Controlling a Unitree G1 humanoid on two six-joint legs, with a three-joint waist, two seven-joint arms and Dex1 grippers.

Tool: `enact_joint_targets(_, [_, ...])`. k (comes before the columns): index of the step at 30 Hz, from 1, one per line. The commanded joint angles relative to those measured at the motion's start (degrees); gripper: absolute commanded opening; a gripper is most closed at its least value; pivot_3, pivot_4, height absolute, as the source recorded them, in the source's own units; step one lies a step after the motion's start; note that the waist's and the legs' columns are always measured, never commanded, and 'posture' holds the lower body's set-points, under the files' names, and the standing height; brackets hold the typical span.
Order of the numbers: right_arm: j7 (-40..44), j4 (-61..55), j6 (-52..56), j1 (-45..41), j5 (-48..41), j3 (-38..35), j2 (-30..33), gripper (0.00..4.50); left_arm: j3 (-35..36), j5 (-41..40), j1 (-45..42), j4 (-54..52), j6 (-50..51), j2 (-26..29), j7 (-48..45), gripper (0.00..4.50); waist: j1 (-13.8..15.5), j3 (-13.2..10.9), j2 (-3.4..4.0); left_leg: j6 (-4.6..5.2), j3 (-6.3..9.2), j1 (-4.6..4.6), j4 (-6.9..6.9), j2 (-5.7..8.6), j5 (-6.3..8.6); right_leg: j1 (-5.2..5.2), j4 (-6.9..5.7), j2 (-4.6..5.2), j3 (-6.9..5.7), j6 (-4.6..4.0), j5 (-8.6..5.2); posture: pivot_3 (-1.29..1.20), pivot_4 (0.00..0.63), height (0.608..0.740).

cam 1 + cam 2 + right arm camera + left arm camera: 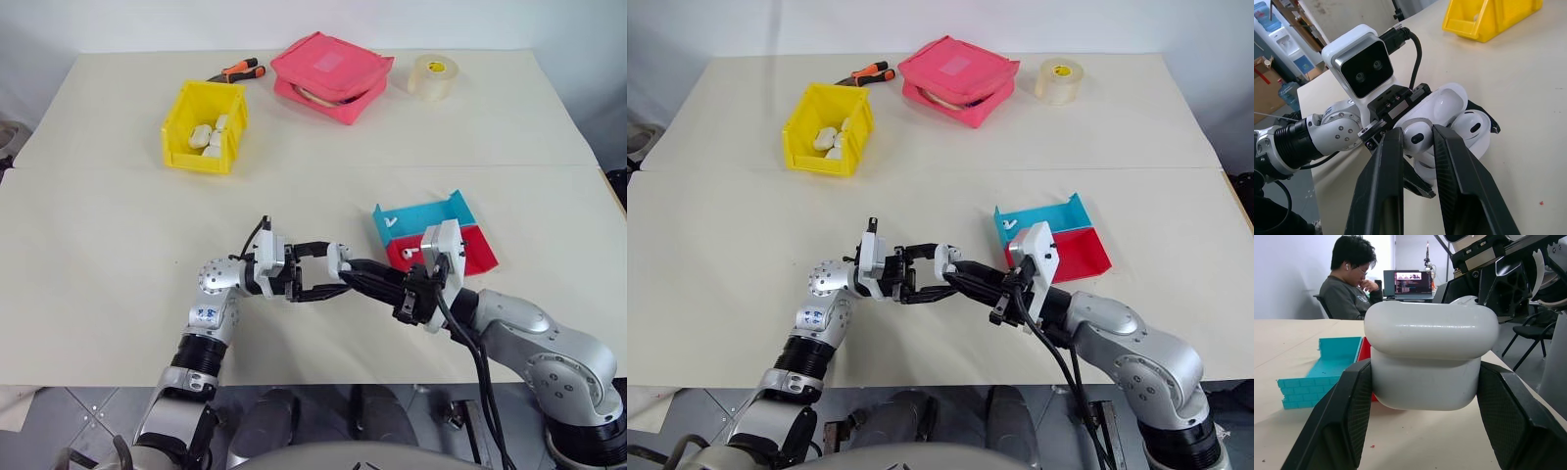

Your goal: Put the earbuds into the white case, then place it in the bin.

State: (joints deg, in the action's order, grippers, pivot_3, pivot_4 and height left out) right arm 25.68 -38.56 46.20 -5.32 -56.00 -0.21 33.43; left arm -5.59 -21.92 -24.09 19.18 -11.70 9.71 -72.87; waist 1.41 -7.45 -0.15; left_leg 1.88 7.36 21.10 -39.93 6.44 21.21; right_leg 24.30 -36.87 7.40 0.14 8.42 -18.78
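White case lid open twd right claw

Head cameras looked down over the table, while both wrist cameras sat close, facing each other across the white case.

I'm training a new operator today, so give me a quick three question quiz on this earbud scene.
1. True or false: the white case is clamped in the left end effector.
2. What is the right end effector pinching? A) tape roll B) an earbud C) pliers
3. What colour is the tray just behind the red tray?

Key: 1 true. 2 B, an earbud at the open case. 3 blue.
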Motion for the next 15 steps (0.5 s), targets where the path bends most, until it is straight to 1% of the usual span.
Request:
enact_joint_targets(1, [-1.57, 4.77, 3.38, 0.78, 2.9, 0.29, 2.03, 1.51, 2.37, -3.94, -1.97, -2.68, -2.39, -0.8, -0.61, 2.8, 0.04, -0.06, -0.04, 0.0, 0.0, 0.0, -0.01, 0.0, 0.0, -0.02, 0.0, 0.0, -0.01, 0.0, 0.0, 0.0, 0.15, 0.74])
enact_joint_targets(4, [-1.05, 4.24, 3.21, -0.53, 3.35, 0.68, 2.42, 2.47, 2.45, -3.73, -2.08, -2.44, -2.47, -0.92, -0.84, 2.8, 0.02, -0.27, 0.01, 0.0, -0.01, 0.0, 0.0, 0.0, 0.0, -0.01, 0.03, 0.0, -0.03, 0.01, 0.0, 0.0, 0.15, 0.74])
enact_joint_targets(6, [-1.05, 3.66, 3.6, -1.43, 2.73, 0.35, 2.46, 3.24, 2.49, -3.51, -2.17, -2.25, -2.46, -0.97, -0.97, 2.8, 0.01, -0.33, 0.0, 0.0, -0.01, 0.01, 0.0, -0.01, 0.0, 0.0, 0.02, 0.0, -0.03, 0.01, 0.01, 0.0, 0.15, 0.74])
enact_joint_targets(7, [-0.93, 3.25, 3.78, -1.86, 2.65, 0.3, 2.65, 3.49, 2.51, -3.45, -2.18, -2.21, -2.44, -0.99, -1.02, 2.8, 0.0, -0.34, 0.0, 0.0, -0.01, 0.01, 0.0, -0.01, 0.0, 0.0, 0.02, 0.0, -0.03, 0.01, 0.01, 0.0, 0.15, 0.74])
enact_joint_targets(8, [-0.96, 2.77, 4.11, -2.51, 2.3, 0.11, 2.82, 3.87, 2.52, -3.4, -2.18, -2.16, -2.44, -0.99, -1.1, 2.8, 0.01, -0.34, 0.0, 0.0, -0.01, 0.0, -0.01, -0.01, 0.0, 0.0, 0.02, 0.0, -0.03, 0.01, 0.01, 0.0, 0.15, 0.74])
enact_joint_targets(10, [-0.88, 2.07, 4.68, -3.51, 1.66, -0.3, 3.1, 4.48, 2.6, -3.31, -2.25, -2.0, -2.43, -1.06, -1.19, 2.8, 0.05, -0.35, -0.01, 0.0, -0.01, 0.01, -0.01, 0.0, 0.0, 0.0, 0.02, 0.0, -0.05, 0.01, 0.01, 0.0, 0.15, 0.74])
enact_joint_targets(15, [-0.04, 0.34, 6.13, -4.58, 0.27, -1.45, 4.83, 4.48, 2.84, -3.01, -2.47, -1.43, -2.48, -1.08, -0.89, 2.8, 0.06, -0.43, -0.06, 0.0, -0.02, 0.02, -0.02, -0.01, 0.0, 0.0, 0.02, 0.01, -0.04, 0.03, 0.01, 0.0, 0.15, 0.74])
